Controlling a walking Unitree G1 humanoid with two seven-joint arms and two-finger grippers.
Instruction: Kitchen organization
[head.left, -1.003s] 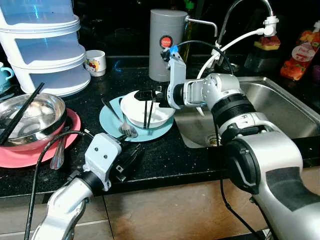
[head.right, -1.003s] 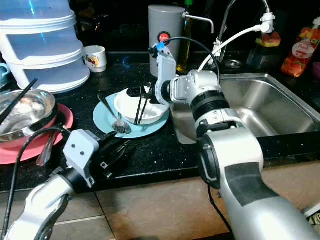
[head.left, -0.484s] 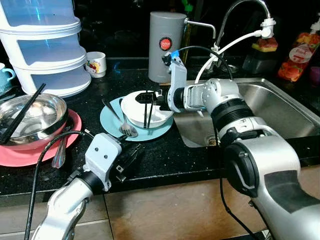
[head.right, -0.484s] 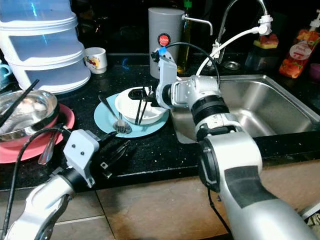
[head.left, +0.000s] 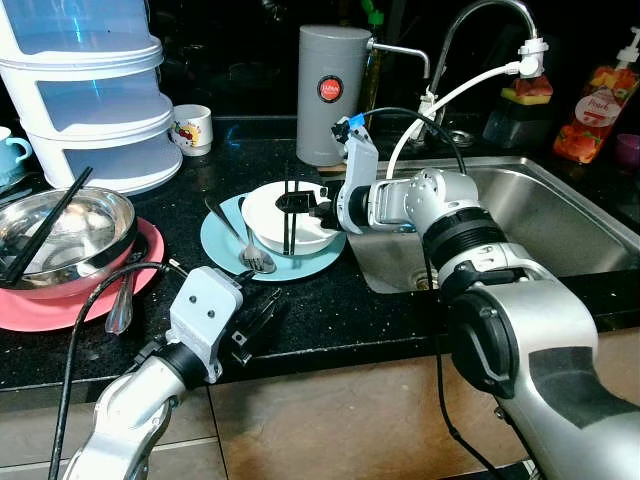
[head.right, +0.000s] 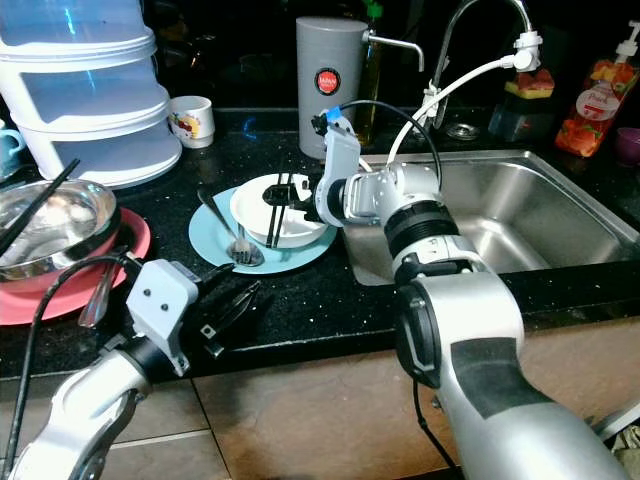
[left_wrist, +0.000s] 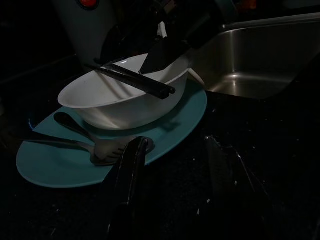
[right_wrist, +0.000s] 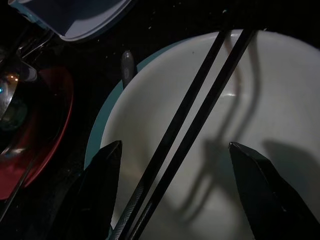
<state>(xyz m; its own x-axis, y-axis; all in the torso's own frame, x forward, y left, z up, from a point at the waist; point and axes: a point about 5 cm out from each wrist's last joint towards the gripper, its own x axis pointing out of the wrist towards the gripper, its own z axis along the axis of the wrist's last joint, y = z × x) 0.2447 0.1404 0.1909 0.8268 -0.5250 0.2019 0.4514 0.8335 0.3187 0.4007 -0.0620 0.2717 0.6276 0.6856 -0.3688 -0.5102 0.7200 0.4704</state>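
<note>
Left gripper (head.left: 255, 325) hangs with fingers spread and empty at the counter's (head.left: 330, 310) front edge. Just behind it sits the plate (head.left: 222, 243), carrying a fork (head.left: 250, 258) and the bowl (head.left: 315, 228). Chopsticks (head.left: 289, 215) lie across the bowl; right gripper (head.left: 300, 200) hovers above them, fingers parted, grasping nothing.

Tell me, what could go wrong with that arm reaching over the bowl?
The right gripper hangs open over the white bowl, its fingers on either side of the black chopsticks lying across the rim. A poor close could flick the loose chopsticks onto the counter. Pushing down might tip the bowl on the blue plate, where a fork also lies. The sink is close beside; anything knocked could slide in.
</note>
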